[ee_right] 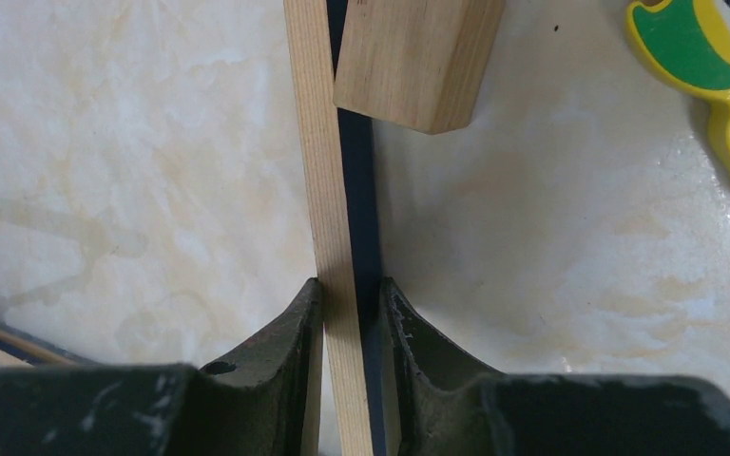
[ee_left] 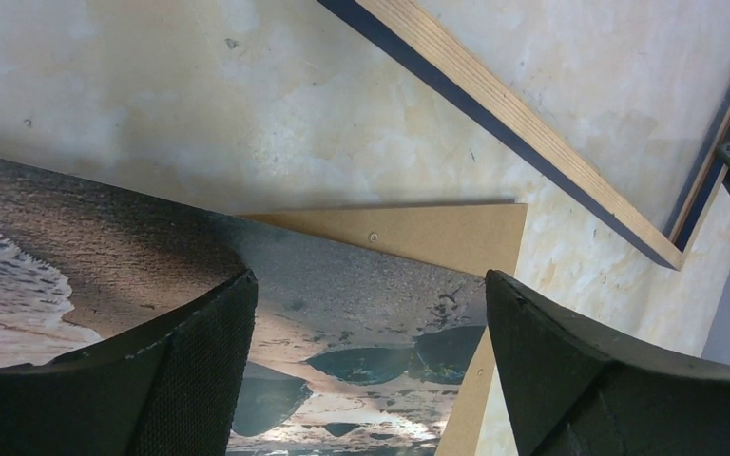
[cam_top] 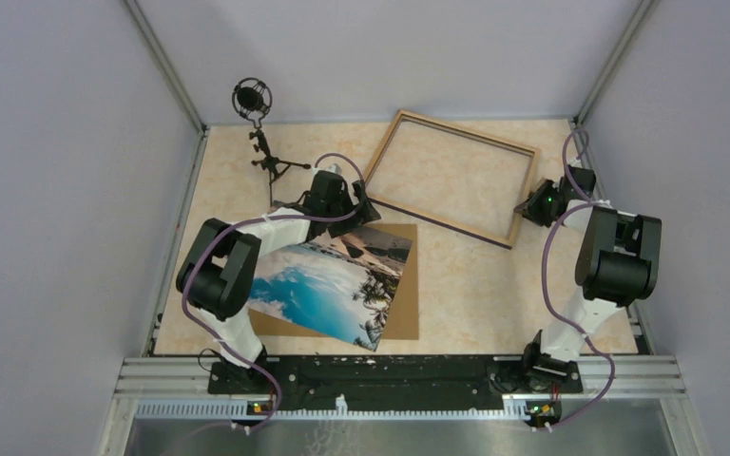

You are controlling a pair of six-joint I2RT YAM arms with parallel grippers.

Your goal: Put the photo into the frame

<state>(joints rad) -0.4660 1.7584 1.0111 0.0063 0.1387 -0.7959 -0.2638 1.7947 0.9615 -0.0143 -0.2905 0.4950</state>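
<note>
No text, label, brand name or number can be read in any view. The yellow and green flat cartoon figure (ee_right: 692, 59) shows only colours, no letters I can make out.

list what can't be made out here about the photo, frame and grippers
Top view: left corner of the photo, hidden under the left arm.
Top view: most of the backing board, covered by the photo.
Right wrist view: the yellow-green object, cut off by the picture's edge; unidentifiable.
Left wrist view: whether the open left gripper touches the photo; its fingers block the contact.
</note>
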